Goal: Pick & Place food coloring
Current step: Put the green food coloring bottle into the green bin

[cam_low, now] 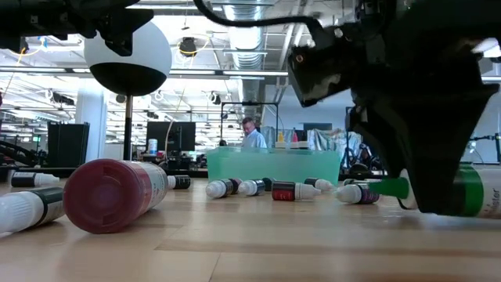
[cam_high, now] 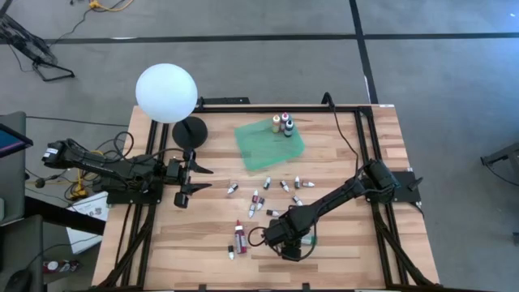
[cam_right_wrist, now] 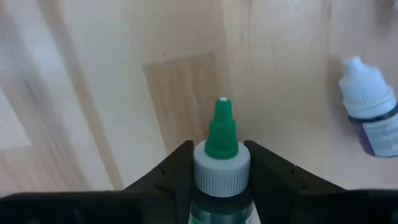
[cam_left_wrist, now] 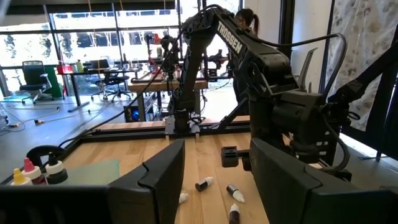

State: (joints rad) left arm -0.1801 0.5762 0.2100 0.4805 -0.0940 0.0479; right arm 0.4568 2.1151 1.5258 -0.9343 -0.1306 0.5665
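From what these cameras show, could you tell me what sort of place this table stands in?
Most likely a robotics lab in an open-plan office. Beyond the wooden table are desks with office chairs, exposed ceiling ducts, and a person at a workstation.

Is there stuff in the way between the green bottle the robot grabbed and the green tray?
Yes. The right pincer holds the green-tipped bottle at the table's near side. Small bottles lie scattered on the wood between it and the green tray. Lifted high enough, it would probably pass over them.
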